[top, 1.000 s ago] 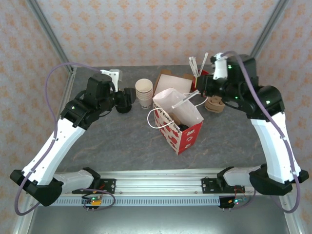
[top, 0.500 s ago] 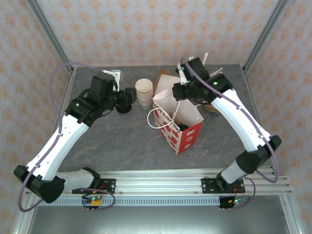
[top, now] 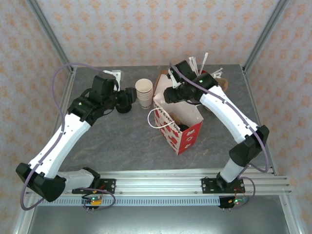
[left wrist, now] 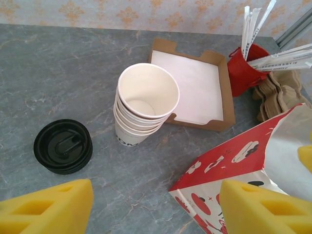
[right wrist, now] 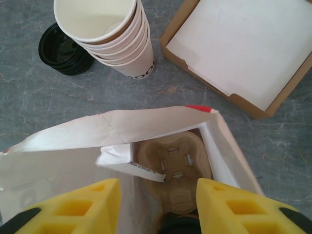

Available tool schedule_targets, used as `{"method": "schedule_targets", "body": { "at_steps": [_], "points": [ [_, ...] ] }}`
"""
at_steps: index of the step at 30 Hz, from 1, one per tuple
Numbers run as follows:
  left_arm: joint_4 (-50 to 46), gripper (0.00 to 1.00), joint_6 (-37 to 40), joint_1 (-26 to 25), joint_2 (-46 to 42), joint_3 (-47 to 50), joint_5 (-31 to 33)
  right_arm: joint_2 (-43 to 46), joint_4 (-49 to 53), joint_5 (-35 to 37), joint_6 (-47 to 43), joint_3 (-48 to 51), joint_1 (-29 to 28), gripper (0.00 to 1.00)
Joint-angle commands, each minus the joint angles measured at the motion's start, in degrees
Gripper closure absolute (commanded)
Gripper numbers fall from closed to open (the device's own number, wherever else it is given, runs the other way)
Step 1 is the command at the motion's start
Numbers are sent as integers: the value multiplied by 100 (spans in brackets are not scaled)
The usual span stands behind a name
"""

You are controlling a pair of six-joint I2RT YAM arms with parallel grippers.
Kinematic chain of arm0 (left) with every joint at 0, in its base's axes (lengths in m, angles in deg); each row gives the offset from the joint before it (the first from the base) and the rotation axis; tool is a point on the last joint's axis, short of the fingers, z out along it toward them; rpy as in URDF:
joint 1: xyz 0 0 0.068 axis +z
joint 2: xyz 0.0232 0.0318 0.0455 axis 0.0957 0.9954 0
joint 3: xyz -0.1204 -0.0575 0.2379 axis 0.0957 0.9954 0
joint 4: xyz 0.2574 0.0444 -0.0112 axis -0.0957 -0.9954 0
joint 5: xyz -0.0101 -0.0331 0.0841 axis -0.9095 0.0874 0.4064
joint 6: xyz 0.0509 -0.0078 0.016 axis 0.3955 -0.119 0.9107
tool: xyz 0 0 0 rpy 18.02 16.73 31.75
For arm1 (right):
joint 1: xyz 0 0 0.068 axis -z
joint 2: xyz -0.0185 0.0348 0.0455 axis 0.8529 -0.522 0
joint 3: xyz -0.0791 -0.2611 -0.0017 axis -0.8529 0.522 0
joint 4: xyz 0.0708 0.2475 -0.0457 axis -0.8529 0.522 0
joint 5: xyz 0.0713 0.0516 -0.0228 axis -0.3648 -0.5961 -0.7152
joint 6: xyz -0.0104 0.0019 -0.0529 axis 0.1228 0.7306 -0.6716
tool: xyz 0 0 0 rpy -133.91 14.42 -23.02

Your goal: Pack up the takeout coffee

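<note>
- Seen from above, a grey stone-patterned worktop carries a red and white gift bag, standing open at centre.
- The right gripper hangs over the bag's mouth. Its wrist camera looks straight down into the bag, and the yellow jaws are spread with nothing pinched between them.
- Inside the bag lies a tan pulp cup carrier. A white paper-wrapped stick slants across the carrier's left edge.
- The takeout coffee is inside the bag. Only the rim of its black lid shows, at the bottom edge of the right wrist view between the jaws. Its sides are hidden.
- The left gripper hovers above the worktop left of the bag, jaws spread wide and holding nothing.
- A stack of black lids lies at the left of the left wrist view.
- A stack of lidless paper cups leans just right of the lids.
- A brown cardboard tray of white napkins touches the cup stack's right side.
- At upper right, a red holder is filled with white wrapped sticks, and brown pulp cup carriers lie beside it.
</note>
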Motion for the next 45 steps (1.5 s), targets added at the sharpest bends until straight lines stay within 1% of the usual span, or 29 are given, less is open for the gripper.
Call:
{"method": "schedule_targets", "body": {
  "at_steps": [1,4,6,8,11,14,16,17,21,24,26,28,31,34,36,41,43,45],
  "points": [
    [184,30,-48,65,20,126,47,382,131,277,-144,-443,-10,51],
    [197,30,-55,134,-6,272,140,741,22,353,-200,-492,-17,46],
    [232,30,-136,266,-54,459,135,1127,-267,513,-211,-294,-9,43],
    [313,30,-247,408,-130,679,65,1587,-729,708,-177,105,-10,40],
    [484,30,-442,638,-289,1095,-89,2299,-1625,872,-154,1024,-9,29],
    [602,30,-647,808,-367,1374,-276,2526,-2064,1375,-218,1473,43,24],
    [611,30,-711,819,-362,1399,-312,2351,-2036,1560,-205,1406,232,23],
    [611,30,-756,823,-358,1386,-328,2207,-2014,1533,-177,1327,400,23],
    [624,30,-850,823,-321,1239,-401,1630,-2101,992,110,1056,1074,23],
    [501,30,-794,817,-82,944,-434,1393,-2287,646,300,1049,1338,23],
    [379,30,-697,823,181,670,-395,1338,-2378,507,354,1102,1444,23],
    [358,30,-581,823,500,406,-349,1313,-2402,521,300,1141,1510,23],
    [332,31,-475,823,1008,-65,-85,1198,-2370,546,239,1108,1632,23],
    [445,31,-411,831,1421,-463,-20,863,-2239,245,286,880,1848,23],
    [441,32,-392,833,1635,-692,-86,521,-2076,42,239,592,1881,23],
    [700,32,-466,832,1603,-523,-337,-418,-2089,-821,113,19,1881,26],
    [764,32,-452,831,1457,-346,-314,-866,-2027,-1028,25,-321,1873,28],
    [811,32,-428,832,1283,-171,-286,-1348,-1850,-1079,-110,-710,1841,30]
  ]
}}
